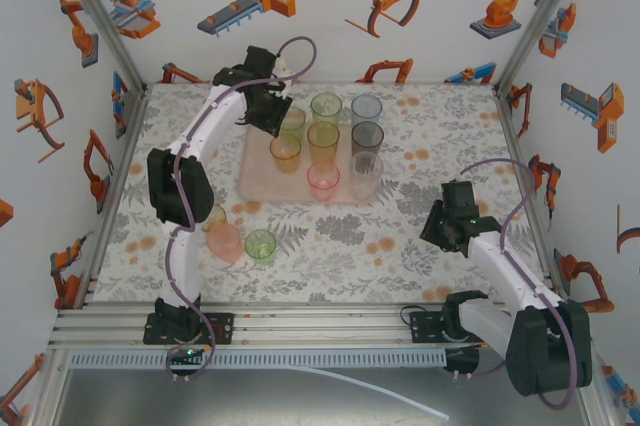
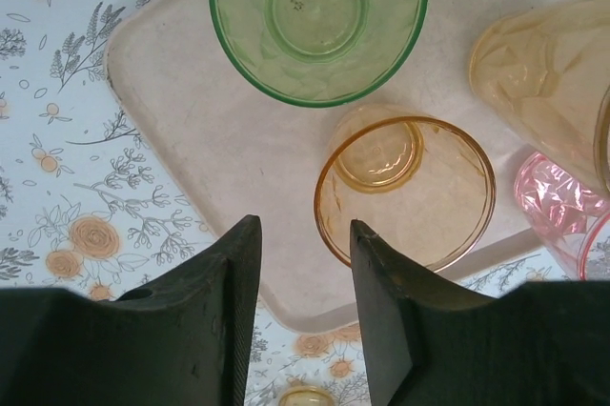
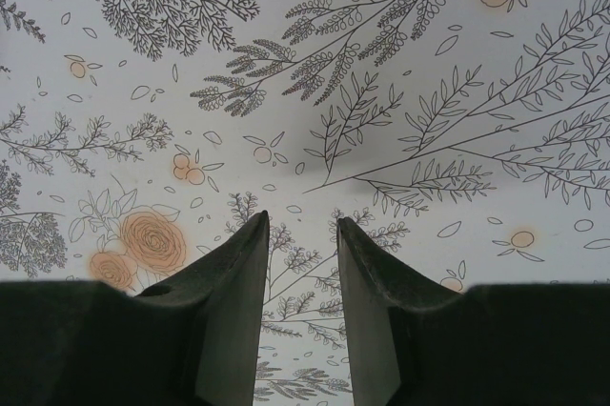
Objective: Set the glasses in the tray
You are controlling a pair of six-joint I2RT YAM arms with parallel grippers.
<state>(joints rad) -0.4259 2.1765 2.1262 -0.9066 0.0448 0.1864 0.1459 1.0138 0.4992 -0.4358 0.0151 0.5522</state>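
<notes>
The pale pink tray (image 1: 258,174) lies at the table's middle back and holds several glasses upright: green (image 1: 326,106), pale blue (image 1: 366,108), amber (image 1: 323,139), grey (image 1: 367,136), orange (image 1: 285,153), pink (image 1: 323,180) and clear (image 1: 365,176). My left gripper (image 1: 272,118) hangs over the tray's back left. In the wrist view it (image 2: 303,225) is open with nothing between the fingers, over the bare tray (image 2: 219,139). An orange glass (image 2: 405,192) stands just past its right fingertip, and a green glass (image 2: 319,20) further on. My right gripper (image 3: 301,218) is open and empty over the tabletop.
Off the tray, near the left arm, stand a pink glass (image 1: 224,241), a green glass (image 1: 260,246) and an amber one (image 1: 213,216) partly behind the arm. The right arm (image 1: 445,226) sits at the front right. Metal frame posts and walls enclose the floral table (image 1: 420,156).
</notes>
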